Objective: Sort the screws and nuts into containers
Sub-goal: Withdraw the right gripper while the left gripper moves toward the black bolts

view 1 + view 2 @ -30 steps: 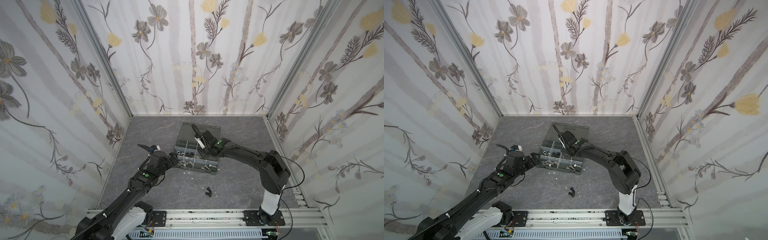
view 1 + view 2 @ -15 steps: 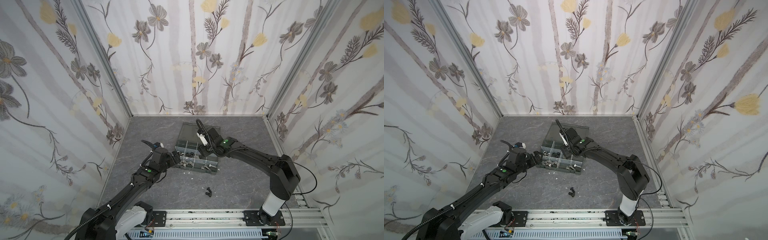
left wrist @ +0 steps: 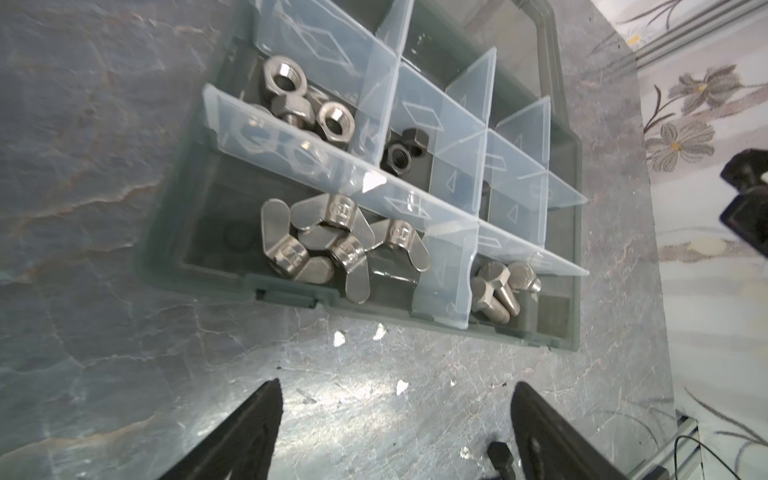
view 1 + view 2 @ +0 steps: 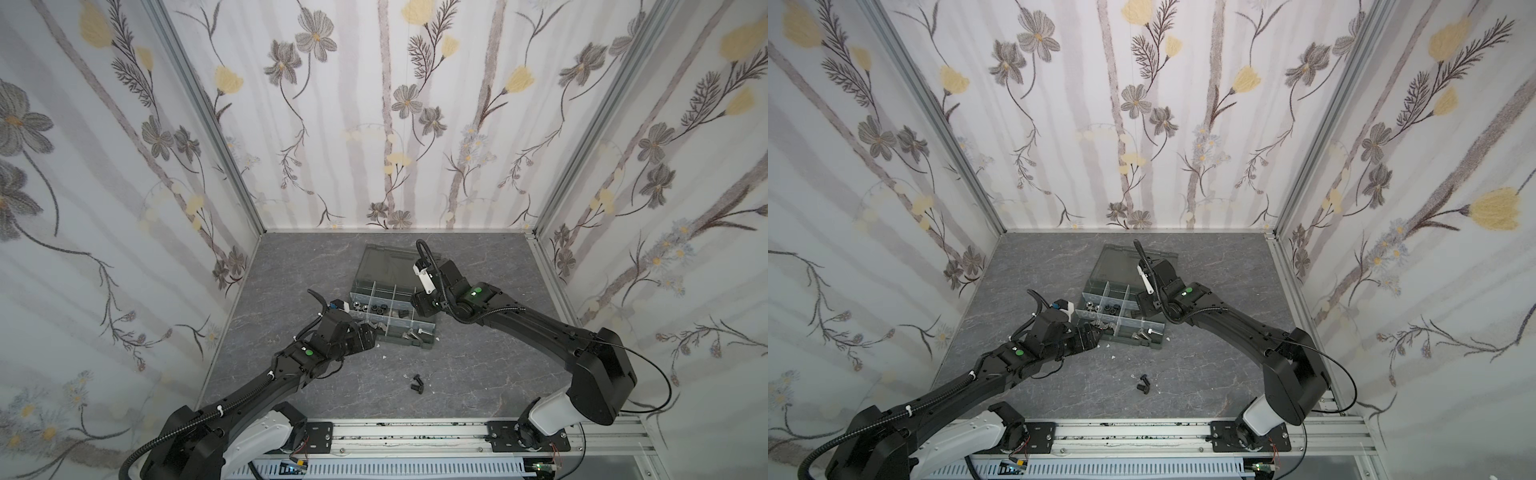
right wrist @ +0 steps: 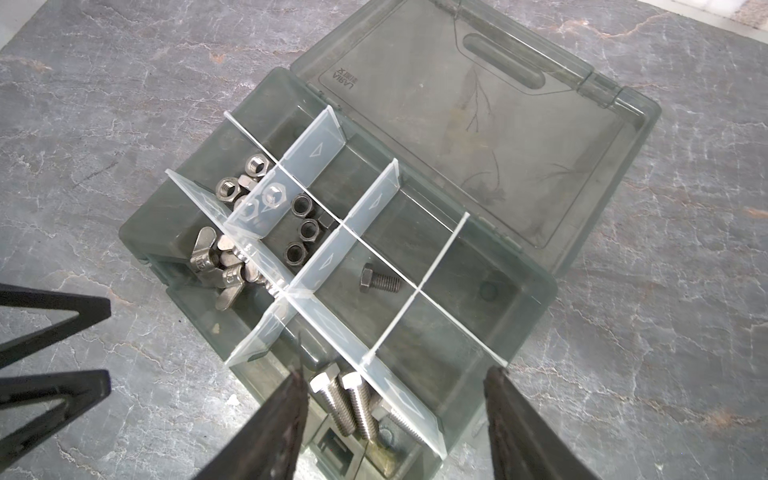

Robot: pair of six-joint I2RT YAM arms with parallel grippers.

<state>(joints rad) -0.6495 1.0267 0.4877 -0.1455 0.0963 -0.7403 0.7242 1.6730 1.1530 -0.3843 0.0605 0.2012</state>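
screws [image 5: 351,405], silver, lie in a corner cell of the box [image 5: 536,307]; the right wrist view adds one black screw [image 5: 379,281] mid-box. in both top views (never that wrist view) two black screws [image 4: 417,383] lie loose on the counter [image 4: 490,374], six o'clock of the box. left pincer [image 3: 395,386] and right pincer [image 5: 397,374] gape, empty.

Embossed brand mark on organiser lid [image 5: 498,145] read roughly "LABIA", lettering reversed; smaller line beside it illegible. Wing nuts [image 3: 340,212] carried stamped characters, too blurred to read.
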